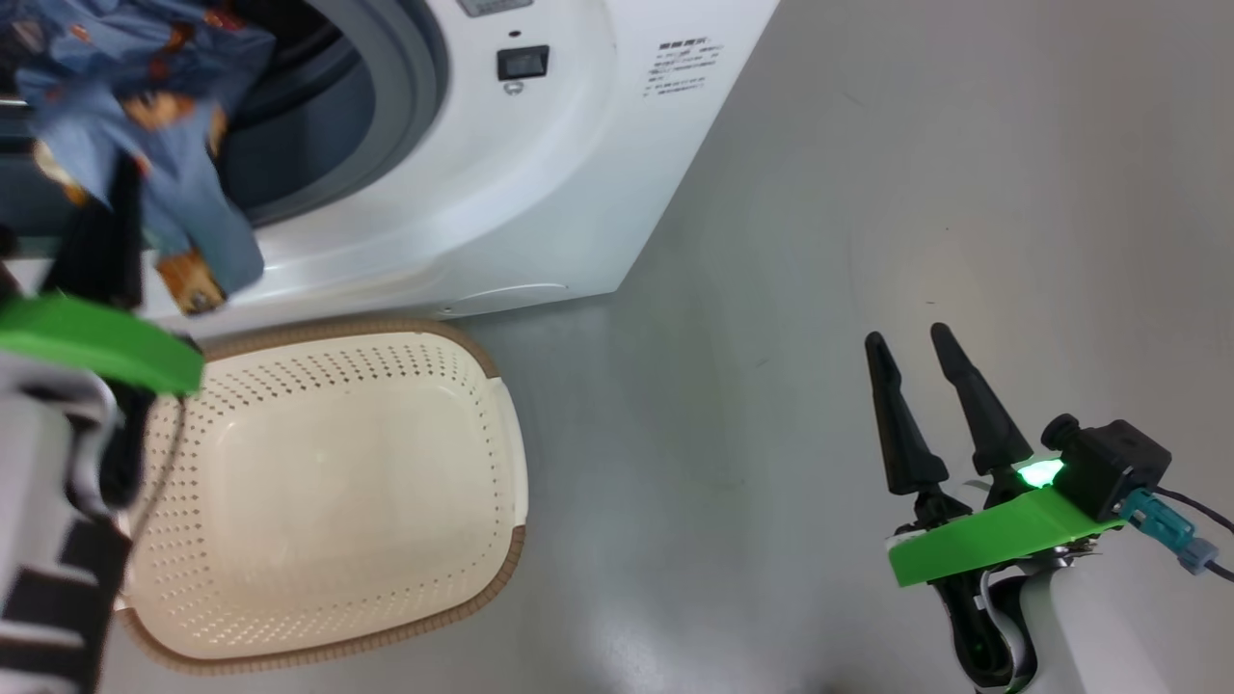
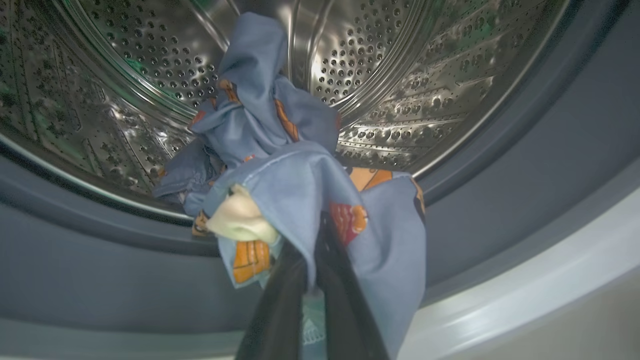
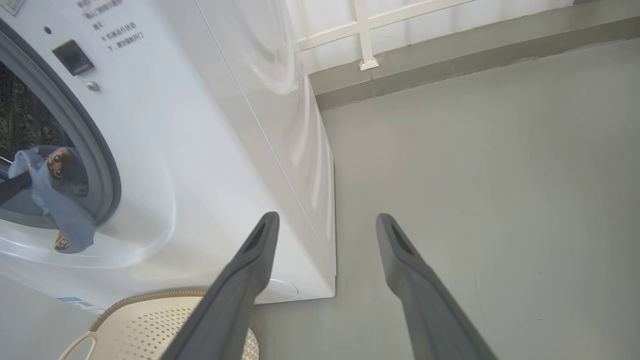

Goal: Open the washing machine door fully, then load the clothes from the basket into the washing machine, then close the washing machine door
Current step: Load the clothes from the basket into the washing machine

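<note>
The light blue printed clothes hang at the mouth of the washing machine. My left gripper is shut on the fabric, which drapes over the grey gasket and reaches into the steel drum. From the right wrist, the same cloth dangles over the opening's lower edge. The cream basket lies below on the floor, nothing in it. My right gripper is open over the bare floor, well right of the basket. The door is out of view.
Grey floor stretches to the right of the machine. In the right wrist view my open right gripper points at the machine's front corner, with a wall base and white frame behind.
</note>
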Available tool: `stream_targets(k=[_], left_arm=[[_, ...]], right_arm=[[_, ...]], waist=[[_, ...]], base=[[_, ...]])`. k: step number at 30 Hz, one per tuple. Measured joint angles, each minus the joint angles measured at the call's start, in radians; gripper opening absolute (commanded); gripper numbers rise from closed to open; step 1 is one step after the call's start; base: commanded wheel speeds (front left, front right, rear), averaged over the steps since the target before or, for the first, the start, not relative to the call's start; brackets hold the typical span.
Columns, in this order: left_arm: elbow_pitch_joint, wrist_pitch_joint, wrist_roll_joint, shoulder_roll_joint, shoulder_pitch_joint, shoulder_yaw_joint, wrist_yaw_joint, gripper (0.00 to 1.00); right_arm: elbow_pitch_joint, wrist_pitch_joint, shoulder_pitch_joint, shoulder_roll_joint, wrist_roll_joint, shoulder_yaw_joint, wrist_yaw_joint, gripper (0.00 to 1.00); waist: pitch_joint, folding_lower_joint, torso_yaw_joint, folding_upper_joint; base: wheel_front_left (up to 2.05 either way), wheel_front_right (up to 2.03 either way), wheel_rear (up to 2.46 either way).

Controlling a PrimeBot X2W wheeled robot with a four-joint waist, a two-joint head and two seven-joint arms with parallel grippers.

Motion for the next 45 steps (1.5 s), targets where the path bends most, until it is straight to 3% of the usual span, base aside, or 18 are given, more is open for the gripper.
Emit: stream_targets(k=[9, 14, 26, 27, 28, 29, 30, 37, 45], left_arm=[[0.168, 0.0, -0.008, 0.044, -0.245, -0.019, 0.0, 0.0], [0.277, 0.0, 0.039, 0.069, -0.382, 0.034, 0.0, 0.0], [0.567, 0.0, 0.086, 0.045, -0.43, -0.076, 0.0, 0.0], [0.584, 0.0, 0.072, 0.044, -0.436, -0.087, 0.0, 0.24], [0.598, 0.0, 0.06, 0.043, -0.439, -0.099, 0.0, 0.4], [0.611, 0.0, 0.051, 0.043, -0.442, -0.107, 0.0, 0.77], [0.626, 0.0, 0.04, 0.043, -0.447, -0.112, 0.0, 1.0], [0.64, 0.0, -0.03, 0.025, -0.449, -0.151, 0.0, 1.0], [0.538, 0.0, -0.067, 0.0, -0.381, -0.116, 0.0, 1.0]], right_arm=[[0.003, 0.0, -0.004, 0.007, 0.0, 0.031, 0.0, 1.0], [0.004, 0.0, -0.004, 0.01, 0.003, 0.051, 0.0, 1.0], [0.005, 0.0, -0.004, 0.015, 0.021, 0.081, 0.0, 1.0], [0.005, 0.0, -0.004, 0.015, 0.021, 0.081, 0.0, 1.0], [0.005, 0.0, -0.004, 0.015, 0.022, 0.081, 0.0, 1.0], [0.005, 0.0, -0.004, 0.015, 0.022, 0.08, 0.0, 1.0], [0.005, 0.0, -0.004, 0.015, 0.022, 0.079, 0.0, 1.0], [0.01, 0.0, -0.004, 0.015, 0.022, 0.069, 0.0, 1.0], [0.019, 0.0, -0.003, 0.015, 0.016, 0.058, 0.0, 1.0]], waist=[[0.008, 0.0, -0.037, 0.0], [0.013, 0.0, -0.079, 0.0], [0.021, 0.0, -0.141, 0.0], [0.02, 0.0, -0.142, 0.0], [0.018, 0.0, -0.142, 0.0], [0.016, 0.0, -0.141, 0.0], [0.014, 0.0, -0.14, 0.0], [-0.01, 0.0, -0.122, 0.0], [-0.05, 0.0, -0.088, 0.0]], base=[[0.0, 0.0, 0.0], [0.0, 0.0, 0.0], [0.0, 0.0, 0.0], [0.0, 0.0, 0.0], [0.0, 0.0, 0.0], [0.0, 0.0, 0.0], [0.0, 0.0, 0.0], [0.0, 0.0, 0.0], [0.0, 0.0, 0.0]])
